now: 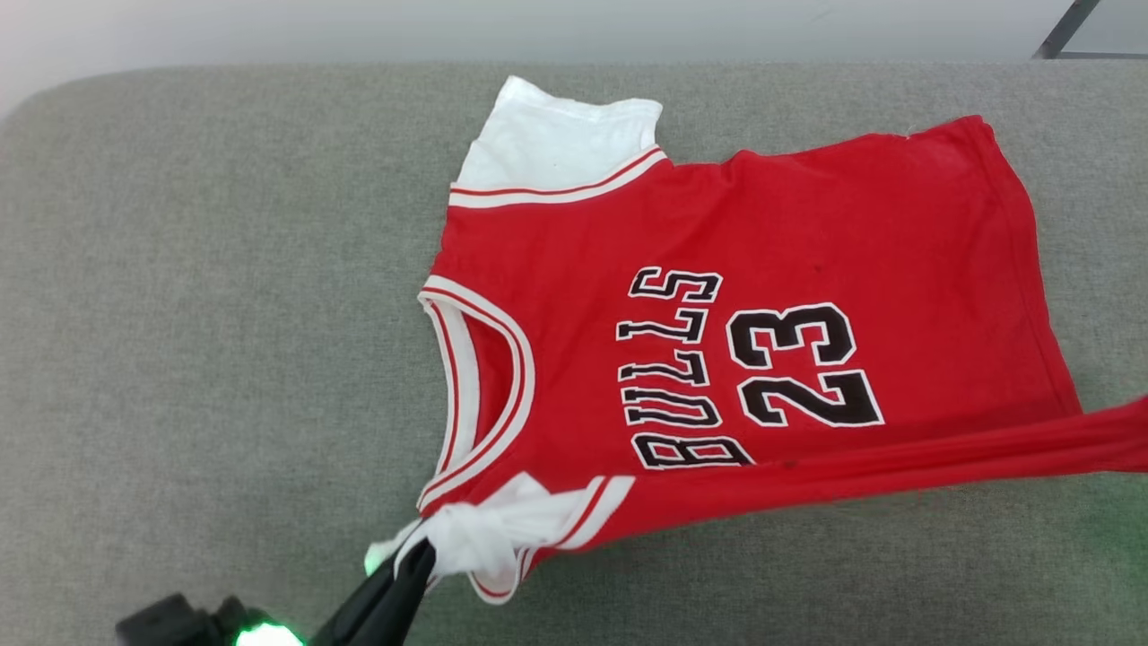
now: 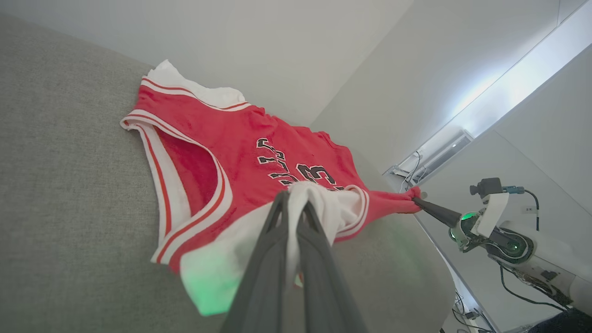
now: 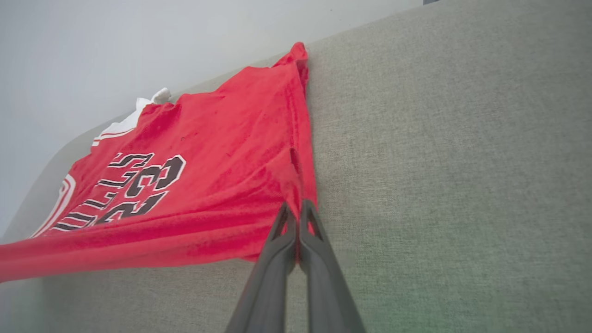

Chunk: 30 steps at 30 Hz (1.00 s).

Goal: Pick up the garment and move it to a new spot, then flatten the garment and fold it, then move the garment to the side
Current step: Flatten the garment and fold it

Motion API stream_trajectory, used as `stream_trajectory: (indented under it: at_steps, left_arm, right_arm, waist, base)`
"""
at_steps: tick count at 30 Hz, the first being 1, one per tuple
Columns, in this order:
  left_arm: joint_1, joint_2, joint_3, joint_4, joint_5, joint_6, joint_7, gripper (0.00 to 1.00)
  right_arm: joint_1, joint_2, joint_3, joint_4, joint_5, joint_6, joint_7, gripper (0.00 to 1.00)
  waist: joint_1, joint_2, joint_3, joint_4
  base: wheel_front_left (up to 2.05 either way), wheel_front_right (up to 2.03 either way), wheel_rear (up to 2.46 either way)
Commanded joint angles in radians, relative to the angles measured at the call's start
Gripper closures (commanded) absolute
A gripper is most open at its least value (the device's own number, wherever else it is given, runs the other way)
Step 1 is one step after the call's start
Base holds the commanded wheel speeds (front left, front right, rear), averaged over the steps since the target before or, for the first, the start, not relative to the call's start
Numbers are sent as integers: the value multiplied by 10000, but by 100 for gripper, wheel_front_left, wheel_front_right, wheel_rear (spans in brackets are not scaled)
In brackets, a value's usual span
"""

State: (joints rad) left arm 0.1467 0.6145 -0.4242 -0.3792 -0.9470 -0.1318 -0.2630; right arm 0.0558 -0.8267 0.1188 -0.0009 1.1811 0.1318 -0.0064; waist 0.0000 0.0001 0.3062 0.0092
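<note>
Red Bulls jersey lies front-up on the grey bench, collar toward the robot's left. Its near edge is lifted and stretched taut between both arms.

Left gripper is pressed together, pinching the bunched near white sleeve. Right gripper is closed on the red hem corner.

Risks: the right's bite looks thin, so more tension could pull the hem free. An uneven pull would drag the far side and wrinkle it. The sleeve is wadded and may end up creased into the fold.

Matt red cloth garment on coarse-woven grey upholstery.
</note>
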Motion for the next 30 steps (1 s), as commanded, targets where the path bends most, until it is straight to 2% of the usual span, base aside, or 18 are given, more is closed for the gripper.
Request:
stream_trajectory:
  at_steps: [1,10,18,23,30]
  left_arm:
    - [-289,81,-29,48,55,26,-17,100]
    - [-3067,335,-1265,1560,-454,25,-2,100]
    - [-5317,337,-2690,3180,-1437,25,-9,100]
    - [-6095,198,-3285,4088,-1800,25,-11,100]
    - [-6514,-332,-3490,5143,-2087,25,-12,100]
  right_arm:
    - [6,131,-202,-21,-106,-22,136,100]
    - [-1283,1469,-761,81,-1088,-18,1564,100]
    - [-2792,2336,-622,874,-1835,-17,2607,100]
    - [-3234,2713,-633,1489,-2116,-17,2799,100]
    - [-3439,3098,-618,2272,-2548,-17,2460,100]
  waist:
    - [0,-1,12,18]
    - [0,-1,-34,223]
    - [0,-1,35,123]
    - [0,-1,232,156]
    - [0,-1,552,203]
  base:
    - [0,0,0]
    - [0,0,0]
    - [0,0,0]
    - [0,0,0]
    - [0,0,0]
